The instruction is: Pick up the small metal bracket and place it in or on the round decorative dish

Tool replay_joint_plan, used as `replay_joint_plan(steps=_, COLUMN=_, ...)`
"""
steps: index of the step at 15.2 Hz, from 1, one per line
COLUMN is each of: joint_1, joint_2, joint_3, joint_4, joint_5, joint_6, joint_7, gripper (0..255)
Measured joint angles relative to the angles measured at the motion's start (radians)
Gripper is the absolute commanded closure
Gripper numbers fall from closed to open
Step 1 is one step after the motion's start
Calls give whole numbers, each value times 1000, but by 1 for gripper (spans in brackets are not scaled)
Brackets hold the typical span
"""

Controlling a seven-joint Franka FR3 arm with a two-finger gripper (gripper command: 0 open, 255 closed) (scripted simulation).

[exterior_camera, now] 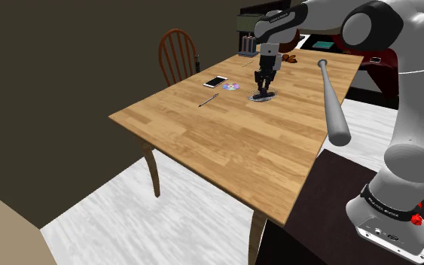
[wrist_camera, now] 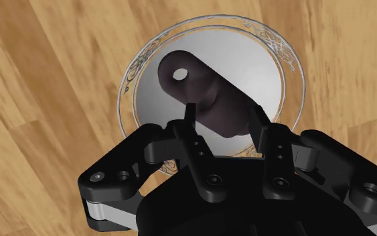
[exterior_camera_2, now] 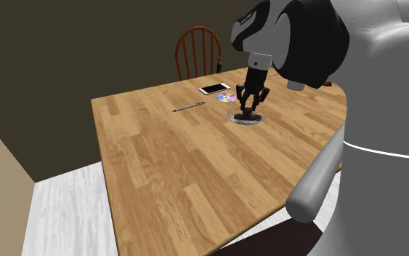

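Bracket (wrist_camera: 200,90) sits right over the round dish (wrist_camera: 277,50) from where I'm watching: dark, rounded piece with a hole in its far end, laid across the dish's pale middle. My claw (wrist_camera: 225,115) is pinching its near end, one black finger against each side. The part below the fingertips is hidden behind the claw's body, so I can't see how the piece ends. Can't tell either if it's touching the dish floor or hanging just above it. The dish's near rim is covered by the claw too; the rest shows a scrolly ornamental edge. From the shoulder camera the claw blocks most of the dish and the bracket is just a dark blob under it. Elsewhere on the tabletop (exterior_camera: 225,143): a phone (exterior_camera: 215,81), a shiny disc (exterior_camera: 230,86) just beside the dish, a thin pen-like stick (exterior_camera: 208,100), and a bat (exterior_camera: 332,102) near the edge on the shoulder view's right.
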Motion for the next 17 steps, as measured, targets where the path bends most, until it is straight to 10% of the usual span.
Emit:
replay_joint_plan(steps=4, joint_1=0, joint_2=1, joint_3=0, joint_4=0, joint_5=0, joint_6=1, joint_7=0, gripper=255)
replay_joint_plan(steps=5, joint_1=0, joint_2=1, joint_3=0, joint_4=0, joint_5=0, joint_6=1, joint_7=0, gripper=0)
replay_joint_plan(steps=17, joint_1=-12, joint_2=8, joint_3=-3, joint_4=127, joint_5=-4, joint_6=-118, joint_7=8, gripper=0)
